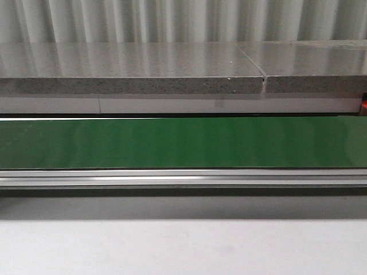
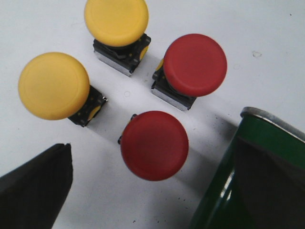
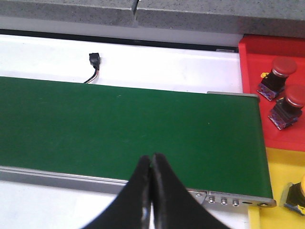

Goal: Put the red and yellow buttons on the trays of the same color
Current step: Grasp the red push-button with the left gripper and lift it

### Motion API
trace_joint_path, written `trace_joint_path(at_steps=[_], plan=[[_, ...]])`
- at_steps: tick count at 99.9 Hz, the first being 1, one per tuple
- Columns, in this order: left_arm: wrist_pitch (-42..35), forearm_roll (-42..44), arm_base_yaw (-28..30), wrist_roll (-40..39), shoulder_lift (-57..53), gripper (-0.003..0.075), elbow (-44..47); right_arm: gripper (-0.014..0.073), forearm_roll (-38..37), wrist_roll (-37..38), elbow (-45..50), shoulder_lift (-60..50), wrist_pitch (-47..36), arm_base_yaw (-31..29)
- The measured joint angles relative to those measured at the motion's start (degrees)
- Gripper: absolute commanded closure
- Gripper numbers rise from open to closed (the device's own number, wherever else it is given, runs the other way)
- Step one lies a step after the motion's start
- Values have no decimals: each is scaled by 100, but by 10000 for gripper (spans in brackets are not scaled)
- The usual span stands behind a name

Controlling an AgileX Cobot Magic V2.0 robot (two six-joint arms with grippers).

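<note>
In the left wrist view, four mushroom-head buttons stand upright on the white counter (image 2: 267, 43). Two are yellow: one yellow button (image 2: 54, 86) nearer the gripper fingers, and a second yellow button (image 2: 116, 20) farther out, close to it but not touching. Beside them stand two red ones: a red button (image 2: 154, 145) between the fingers' line of reach, and another red button (image 2: 195, 65) just beyond it, close to the second yellow one. The left gripper (image 2: 157, 191) hangs above them with its dark fingers (image 2: 40, 186) spread wide apart and nothing between them. The rounded end of the green conveyor belt (image 2: 224, 200) lies beside the nearer red button.

The front view shows only the conveyor belt (image 1: 183, 143) running across the frame, its aluminium rail (image 1: 183, 179) along the near edge, and a grey speckled slab (image 1: 132, 69) behind it.

In the right wrist view, the right gripper (image 3: 151, 191) hovers over the near edge of the belt (image 3: 124, 129), its black fingers pressed together with nothing held. A small black connector on a wire (image 3: 94, 61) lies on the white surface past the belt. Off the belt's end sits a red tray (image 3: 252, 62) carrying two red buttons (image 3: 279, 71), one just beside the other. Next to it, a yellow tray (image 3: 276, 167) holds one yellow button (image 3: 298, 194), only partly in view at the frame's edge.
</note>
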Motion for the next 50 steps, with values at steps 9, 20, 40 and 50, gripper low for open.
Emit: trace_joint_path(at_steps=[9, 20, 40, 50], plan=[[-12, 4, 0, 0, 143, 62, -100, 661, 0, 0, 0, 0, 0, 0], [-22, 4, 0, 0, 263, 62, -185, 661, 0, 0, 0, 0, 0, 0], [-83, 4, 0, 0, 324, 62, -268, 661, 0, 0, 0, 0, 0, 0], [-111, 4, 0, 0, 333, 62, -268, 661, 0, 0, 0, 0, 0, 0]])
